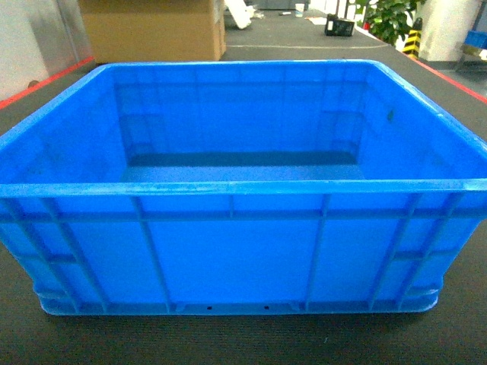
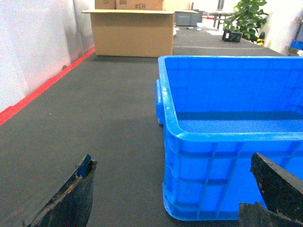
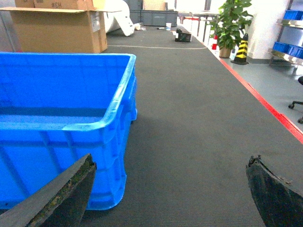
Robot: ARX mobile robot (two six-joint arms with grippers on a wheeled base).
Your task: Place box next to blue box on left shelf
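Dark grey matting floor (image 3: pixel 199 118), red line along its edges, a cardboard carton (image 2: pixel 132 33) at the far end; the box (image 1: pixel 236 190) sits on the matting, empty, not yet lifted; left gripper (image 2: pixel 170 194) spread wide by its near-left corner, right gripper (image 3: pixel 170 194) spread by its near-right corner, neither touching; a shelf in view; judged: grasp, carry and placement all remain.

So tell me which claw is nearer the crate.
About equal, left maybe slightly nearer. The left claw straddles the crate's near left corner; the right claw sits just off its near right corner. Both open, not touching.
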